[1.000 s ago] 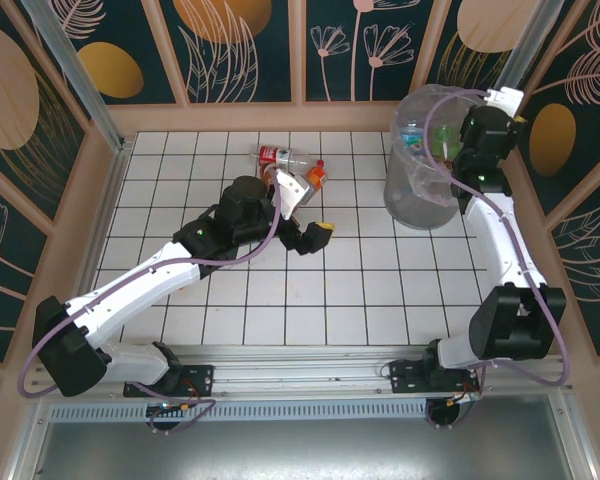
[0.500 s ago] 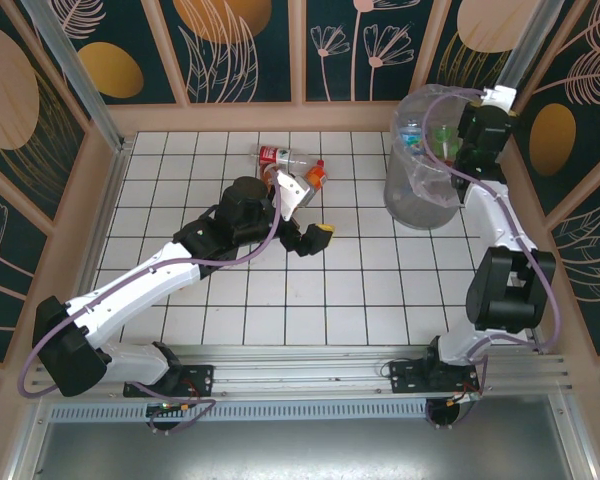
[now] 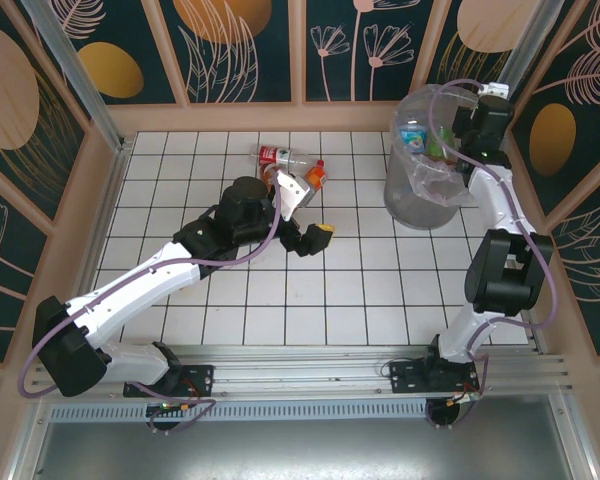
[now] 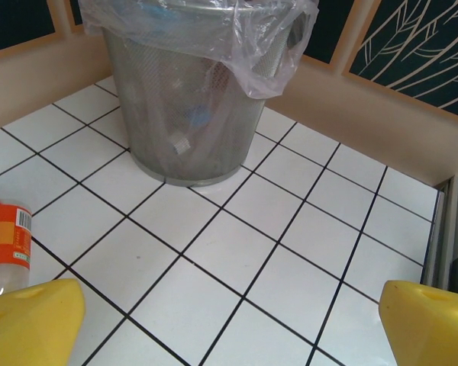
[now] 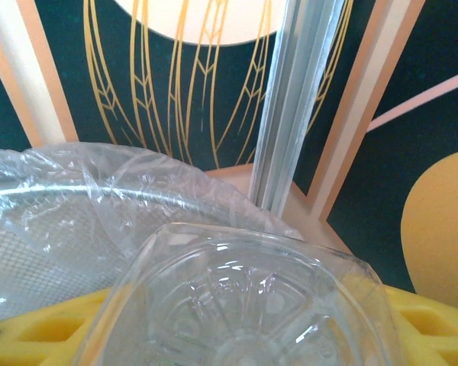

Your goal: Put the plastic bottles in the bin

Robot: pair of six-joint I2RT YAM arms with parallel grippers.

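Our right gripper (image 5: 237,332) holds a clear bottle (image 5: 237,290) over the bin (image 3: 412,205), upper right. Our left gripper (image 4: 229,324) is wide open near the orange bottle (image 3: 317,176), upper middle. We think bottles are light, squashy and slippery, so we grab the middle.

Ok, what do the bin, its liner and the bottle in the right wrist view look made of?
Bin: probably grey metal mesh, matte; a fine perforated wall with the contents faintly visible through it.
Liner: thin clear plastic film, glossy and crinkled, draped over the rim.
Bottle: clear stiff plastic, glossy; a moulded, ribbed base with sharp highlights.
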